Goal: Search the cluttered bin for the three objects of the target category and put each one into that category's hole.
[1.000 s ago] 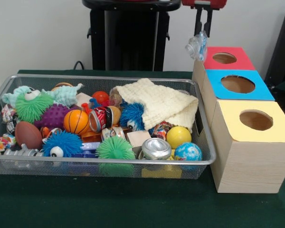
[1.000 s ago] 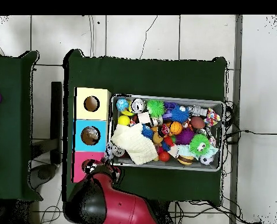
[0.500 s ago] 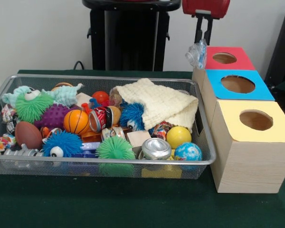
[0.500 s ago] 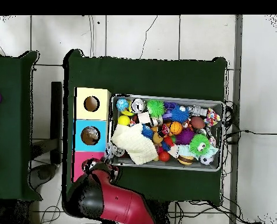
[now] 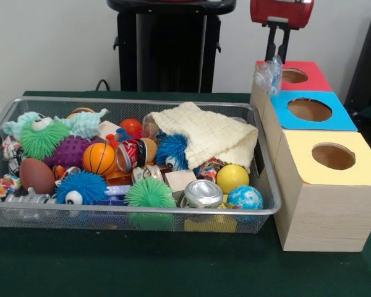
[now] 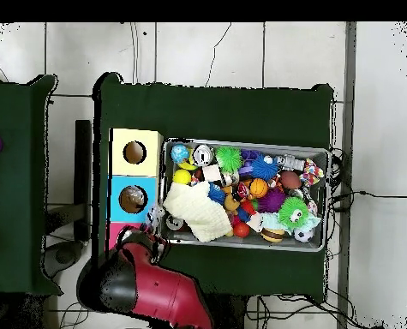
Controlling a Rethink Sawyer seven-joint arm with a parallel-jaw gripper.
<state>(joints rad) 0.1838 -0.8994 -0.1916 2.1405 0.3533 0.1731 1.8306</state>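
My gripper (image 5: 276, 59) hangs at the top right of the front view, shut on a wrinkly clear plastic packet (image 5: 268, 75) with blue and white inside. The packet hangs in the air at the left edge of the red-topped box (image 5: 314, 79), just left of its round hole (image 5: 295, 75). The wire mesh bin (image 5: 136, 213) lies to the left, full of toys; it also shows in the overhead view (image 6: 323, 156). In the overhead view the red arm (image 6: 151, 287) covers the red box. No other such packet shows clearly in the bin.
A blue-topped box (image 5: 345, 119) and a yellow-topped box (image 5: 362, 173), each with a round hole, stand in a row with the red one. In the bin lie a cream cloth (image 5: 207, 133), spiky balls, a red can (image 5: 131, 154), a silver can (image 5: 203, 193) and small balls.
The gripper has carried the packet to the right and a little down in the front view, from beside the red box to its left edge.
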